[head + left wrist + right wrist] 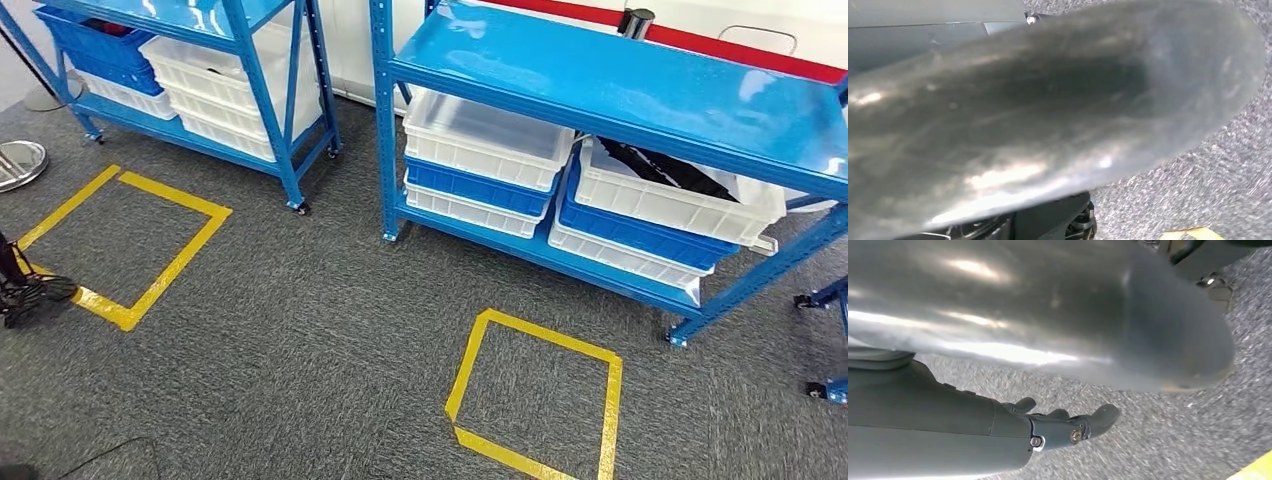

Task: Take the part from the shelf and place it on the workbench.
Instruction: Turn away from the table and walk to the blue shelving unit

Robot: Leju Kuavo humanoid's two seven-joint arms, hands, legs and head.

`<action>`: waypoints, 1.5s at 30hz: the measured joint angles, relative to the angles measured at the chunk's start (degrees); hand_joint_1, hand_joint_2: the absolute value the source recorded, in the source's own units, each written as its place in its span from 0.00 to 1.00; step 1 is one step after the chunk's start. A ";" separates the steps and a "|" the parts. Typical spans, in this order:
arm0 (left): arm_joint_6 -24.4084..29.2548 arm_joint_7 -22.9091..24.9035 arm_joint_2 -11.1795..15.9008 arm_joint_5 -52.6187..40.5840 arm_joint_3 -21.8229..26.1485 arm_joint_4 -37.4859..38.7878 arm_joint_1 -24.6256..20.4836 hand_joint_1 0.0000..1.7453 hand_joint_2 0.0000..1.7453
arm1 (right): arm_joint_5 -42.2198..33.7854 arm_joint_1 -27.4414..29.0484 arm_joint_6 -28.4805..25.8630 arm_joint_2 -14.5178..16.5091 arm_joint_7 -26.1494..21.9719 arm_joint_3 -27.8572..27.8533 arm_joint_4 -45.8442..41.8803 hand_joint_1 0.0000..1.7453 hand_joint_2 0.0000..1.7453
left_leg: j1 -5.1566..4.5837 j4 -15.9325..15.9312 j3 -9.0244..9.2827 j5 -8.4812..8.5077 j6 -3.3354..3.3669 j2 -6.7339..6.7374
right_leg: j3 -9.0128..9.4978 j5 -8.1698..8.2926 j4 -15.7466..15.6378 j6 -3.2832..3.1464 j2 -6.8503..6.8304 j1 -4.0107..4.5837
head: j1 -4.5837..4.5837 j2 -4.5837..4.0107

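Note:
The blue shelf [620,85] stands ahead on the right, with stacked white and blue bins on its lower level. A black part [655,165] lies in the top white bin [680,200] on the right side. A black barrier post stands behind the shelf. My right hand [1073,427] hangs over the grey carpet with its dark fingers stretched out and nothing in them. My left hand [1048,115] appears as a blurred grey thumb close to the camera, its fingers hidden.
A second blue shelf [250,60] with white and blue bins stands at the left. Two yellow tape squares mark the carpet, one [130,245] at left, one [540,400] in front of the right shelf. A round metal base [20,160] sits far left.

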 joint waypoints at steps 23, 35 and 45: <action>1.28 0.27 -0.50 -0.25 -0.02 0.02 -0.04 0.00 0.00 | 0.52 0.04 -0.03 -0.10 0.18 -0.40 0.00 0.00 0.00 | 1.04 -0.37 0.54 -0.22 -3.04 -5.92 | 9.16 6.36 -16.16 -0.29 6.85 -0.23 | -0.81 0.00; 1.57 -0.07 -0.72 -0.44 -0.04 0.02 -0.06 0.00 0.00 | 0.68 0.04 -0.07 -0.42 0.18 -1.14 0.00 0.00 0.00 | 0.80 -1.09 1.76 -0.62 -1.29 3.01 | 4.87 4.03 -10.05 2.21 -3.34 -0.57 | -0.22 0.00; 2.13 0.15 -0.66 -0.79 -0.16 0.01 -0.19 0.00 0.00 | 0.97 -0.20 -0.04 -0.37 0.22 -1.20 0.02 0.00 0.00 | 0.80 11.27 -1.78 -9.19 -3.55 -0.94 | 8.50 6.75 -15.84 -1.23 -0.78 -0.74 | -1.02 0.00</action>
